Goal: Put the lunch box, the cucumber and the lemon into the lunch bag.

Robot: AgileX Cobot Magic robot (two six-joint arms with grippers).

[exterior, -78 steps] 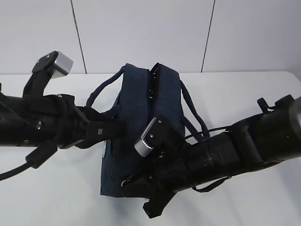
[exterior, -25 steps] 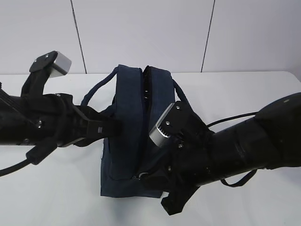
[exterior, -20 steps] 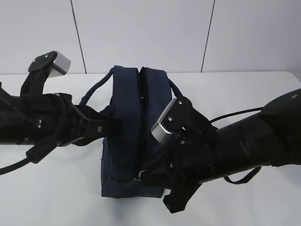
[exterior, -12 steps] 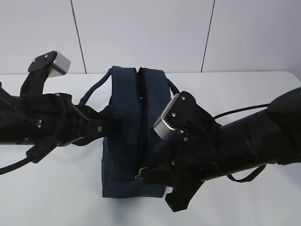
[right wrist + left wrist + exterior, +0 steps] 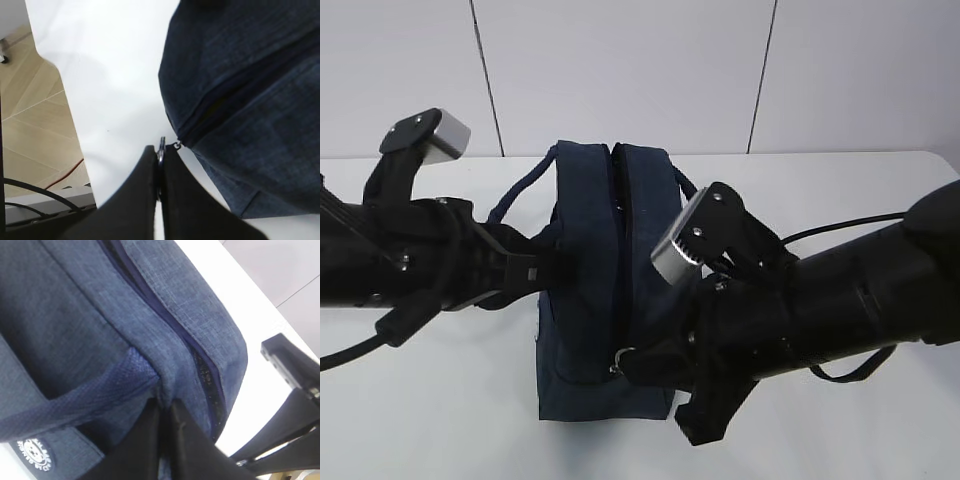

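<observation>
The dark navy lunch bag (image 5: 588, 250) stands on the white table, its top zipper still open, a dark gap along its length. My left gripper (image 5: 552, 268) is shut on a fold of the bag's left side wall (image 5: 165, 390), just below a strap handle (image 5: 75, 400). At the bag's near end my right gripper (image 5: 626, 363) is shut on the metal ring pull (image 5: 161, 144) of the zipper. The slider sits at the bag's near corner (image 5: 176, 142). Lunch box, cucumber and lemon are hidden from every view.
The white table (image 5: 440, 400) runs around the bag, with a grey panelled wall behind it. In the right wrist view the table's edge drops to a wooden floor (image 5: 30, 125) with cables. The right arm's cable (image 5: 830, 238) arcs over the table.
My right gripper has lifted the ring pull up and a little to the right, and the gap along the bag's top is still open. The left gripper has held its pinch in place.
</observation>
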